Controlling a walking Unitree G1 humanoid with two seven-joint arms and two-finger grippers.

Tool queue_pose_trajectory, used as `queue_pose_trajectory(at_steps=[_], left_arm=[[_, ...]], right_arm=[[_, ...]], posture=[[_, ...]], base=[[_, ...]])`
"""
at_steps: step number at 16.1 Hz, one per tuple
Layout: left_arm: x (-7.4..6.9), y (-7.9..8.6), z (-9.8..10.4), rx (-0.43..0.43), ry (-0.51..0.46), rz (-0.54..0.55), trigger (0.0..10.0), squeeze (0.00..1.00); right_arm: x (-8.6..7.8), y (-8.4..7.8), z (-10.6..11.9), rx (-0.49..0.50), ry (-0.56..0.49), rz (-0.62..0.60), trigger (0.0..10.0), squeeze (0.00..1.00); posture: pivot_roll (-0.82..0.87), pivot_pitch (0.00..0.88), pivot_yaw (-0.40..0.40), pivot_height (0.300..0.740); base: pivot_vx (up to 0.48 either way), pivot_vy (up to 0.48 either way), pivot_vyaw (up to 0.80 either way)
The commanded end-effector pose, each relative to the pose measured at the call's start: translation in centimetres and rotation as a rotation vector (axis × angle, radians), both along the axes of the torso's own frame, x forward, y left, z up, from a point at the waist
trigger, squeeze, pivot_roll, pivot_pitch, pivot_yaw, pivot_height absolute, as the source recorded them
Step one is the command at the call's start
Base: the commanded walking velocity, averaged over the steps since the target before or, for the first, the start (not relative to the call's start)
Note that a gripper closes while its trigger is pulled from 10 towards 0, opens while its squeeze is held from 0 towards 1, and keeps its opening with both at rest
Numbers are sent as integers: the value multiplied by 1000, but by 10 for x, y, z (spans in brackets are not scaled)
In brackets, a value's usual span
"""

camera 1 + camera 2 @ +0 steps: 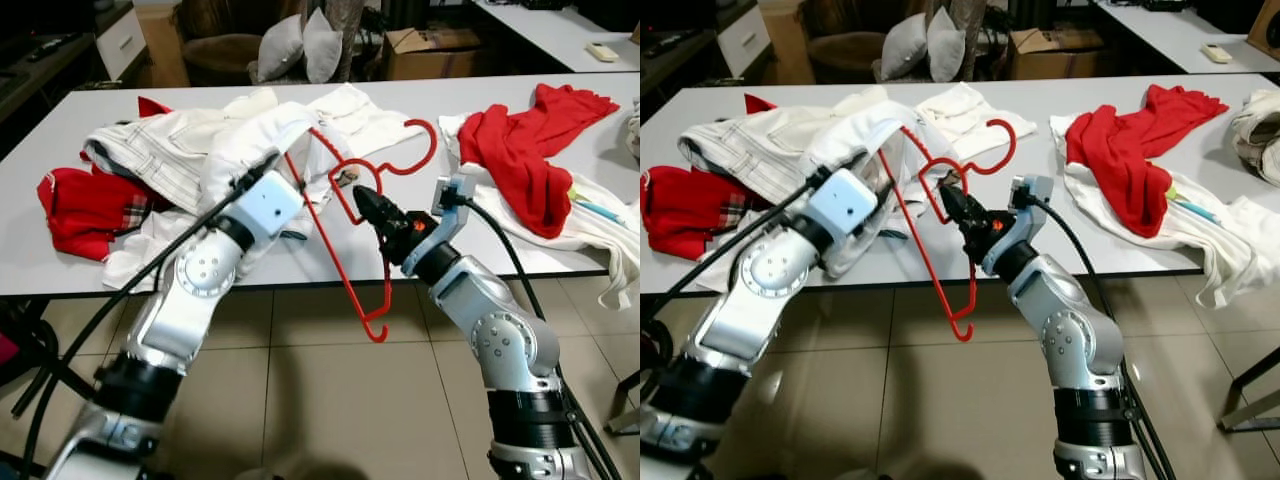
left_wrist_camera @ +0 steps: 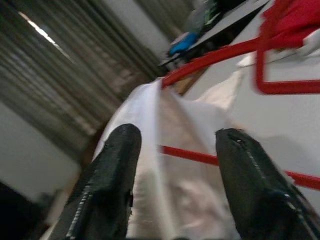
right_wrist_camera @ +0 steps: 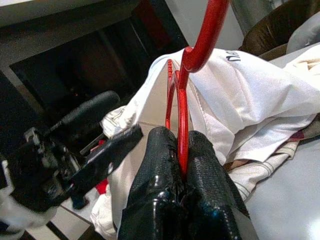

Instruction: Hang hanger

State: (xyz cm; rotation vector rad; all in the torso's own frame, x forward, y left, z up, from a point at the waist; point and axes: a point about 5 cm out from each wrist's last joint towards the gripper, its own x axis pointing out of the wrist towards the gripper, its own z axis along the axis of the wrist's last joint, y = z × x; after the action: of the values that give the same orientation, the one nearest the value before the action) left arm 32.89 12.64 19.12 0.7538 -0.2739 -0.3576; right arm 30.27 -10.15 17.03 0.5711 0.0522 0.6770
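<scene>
Right gripper [image 1: 358, 193] is closed on the red hanger [image 1: 345, 255]; in the right wrist view we see both fingers [image 3: 160, 165] pressed flat against the thin red bar, with no gap between them. We hold the hanger near its neck, at the front edge of the white table [image 1: 520, 250], with its hook [image 1: 425, 150] pointing toward 1 o'clock over the tabletop and one long arm hanging toward 6 o'clock below the table edge, ending in a small upturned tip. Left gripper [image 2: 175, 175] is at 9 o'clock from the right one, fingers spread wide apart; between them we see a white shirt [image 1: 250, 140] and a hanger bar crossing the gap, neither one clamped. The shirt is draped over the hanger's other arm. Behind it, at 10 o'clock, lie pale jeans [image 1: 150, 150] and a red garment [image 1: 80, 210]. At 2 o'clock, another red cloth [image 1: 530, 150] lies on white fabric.
</scene>
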Motion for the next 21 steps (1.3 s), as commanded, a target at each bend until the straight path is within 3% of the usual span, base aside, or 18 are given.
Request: queue_pose_trajectory(at_steps=[1,3,6,7,8,9,21], left_arm=[[8,10,-8,70,5,69,10000,0],[15,18,-13,119,-8,132,10000,0],[22,19,-21,131,36,133,10000,0],[26,20,-23,138,34,144,6157,0],[28,21,-20,123,18,156,1647,0],[29,21,-17,117,8,162,0,0],[36,47,-13,44,-5,267,0,0]], right_arm=[[-4,2,6,4,-32,18,10000,0],[-5,2,7,3,-36,24,10000,0],[-6,2,7,3,-39,29,10000,0],[-7,3,8,4,-43,32,10000,0],[-7,3,8,3,-45,32,10000,0],[-6,3,8,4,-45,31,10000,0],[-6,4,5,4,-36,40,10000,0]], posture=[[-87,0,82,740],[-91,0,84,740],[-94,0,86,740],[-97,0,89,740],[-99,0,90,740],[-99,0,90,740],[-89,0,77,740]], base=[[0,0,0],[0,0,0],[0,0,0],[0,0,0],[0,0,0],[0,0,0],[0,0,0]])
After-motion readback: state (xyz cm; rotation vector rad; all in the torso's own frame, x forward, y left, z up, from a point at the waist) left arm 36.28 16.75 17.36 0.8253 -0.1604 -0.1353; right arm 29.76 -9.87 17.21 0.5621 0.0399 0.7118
